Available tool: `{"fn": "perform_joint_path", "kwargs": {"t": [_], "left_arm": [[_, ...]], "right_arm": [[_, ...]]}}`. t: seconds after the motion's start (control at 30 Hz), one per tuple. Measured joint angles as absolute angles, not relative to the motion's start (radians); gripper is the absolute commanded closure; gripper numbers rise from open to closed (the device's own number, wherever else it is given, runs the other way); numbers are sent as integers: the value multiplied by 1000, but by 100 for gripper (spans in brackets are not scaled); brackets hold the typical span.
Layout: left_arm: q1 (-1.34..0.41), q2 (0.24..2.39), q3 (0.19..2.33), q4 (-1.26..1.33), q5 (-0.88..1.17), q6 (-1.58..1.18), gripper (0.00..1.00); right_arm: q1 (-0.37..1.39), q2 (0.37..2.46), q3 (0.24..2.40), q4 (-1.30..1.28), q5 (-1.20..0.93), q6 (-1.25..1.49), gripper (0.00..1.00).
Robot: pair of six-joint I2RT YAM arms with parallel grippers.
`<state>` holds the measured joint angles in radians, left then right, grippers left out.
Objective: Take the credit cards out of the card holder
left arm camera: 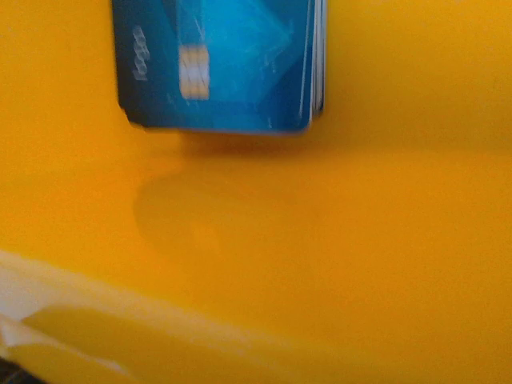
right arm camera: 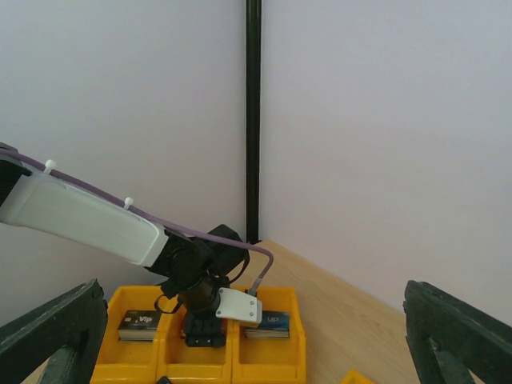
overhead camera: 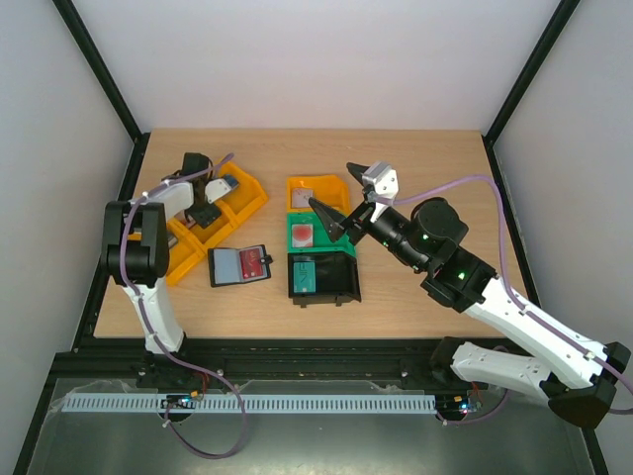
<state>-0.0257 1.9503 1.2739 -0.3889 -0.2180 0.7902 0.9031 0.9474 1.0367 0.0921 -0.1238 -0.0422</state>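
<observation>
Because the wallet lies open, its red card is exposed for picking; right gripper hovers wide, left gripper opening cannot be told.

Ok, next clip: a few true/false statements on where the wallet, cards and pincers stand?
The wallet lies open on the table. True.
A red card sits in it. True.
The right pincer is shut on a card. False: it is open, holding nothing.
The left pincer hangs over the wallet. False: it is down in the yellow tray.
</observation>
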Motion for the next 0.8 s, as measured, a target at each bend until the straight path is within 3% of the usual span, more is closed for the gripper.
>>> {"fn": "perform_joint_path", "kwargs": {"t": [0.3, 0.67, 0.8], "left_arm": [[-25, 1970, 1296, -377, -189, 778, 27], [23, 2022, 1390, -464, -51, 733, 21], [33, 2030, 1413, -503, -12, 723, 25]], "right_arm": [[903, 946, 1037, 79, -110, -44, 1], [903, 944, 1054, 64, -105, -65, 1], [903, 939, 1054, 62, -104, -69, 1]]}}
